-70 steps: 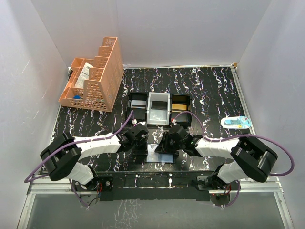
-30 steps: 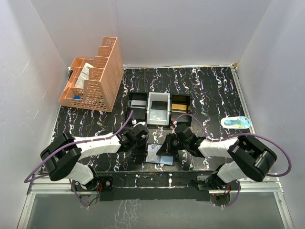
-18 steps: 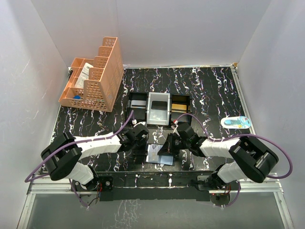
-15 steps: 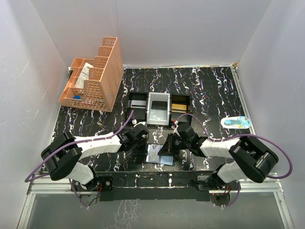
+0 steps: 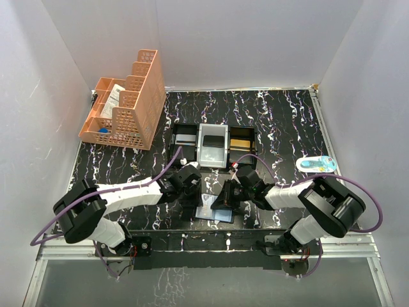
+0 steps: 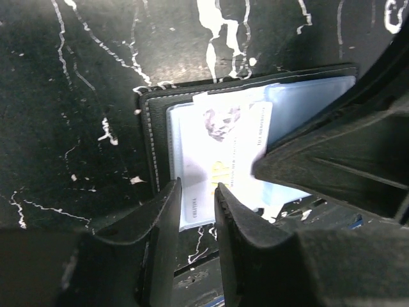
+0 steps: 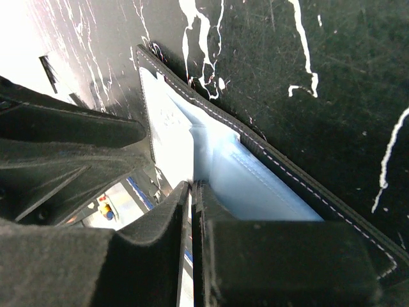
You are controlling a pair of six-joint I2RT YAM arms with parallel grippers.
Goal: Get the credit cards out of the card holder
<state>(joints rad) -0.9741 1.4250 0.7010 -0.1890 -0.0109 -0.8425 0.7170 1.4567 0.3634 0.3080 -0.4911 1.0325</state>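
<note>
The right pincer (image 7: 192, 187) grips the card holder (image 7: 255, 185) by its sleeve; the left pincer (image 6: 197, 188), narrowly open, is at nine o'clock of the credit card (image 6: 217, 147).

A black-and-white three-compartment tray (image 5: 200, 146) sits on the black, white-veined tabletop (image 5: 281, 121). An orange perforated plastic organiser (image 5: 148, 96) stands left of the tray. A white-and-blue oval object (image 5: 316, 164) lies well right.

Left jaws now slightly apart
</note>
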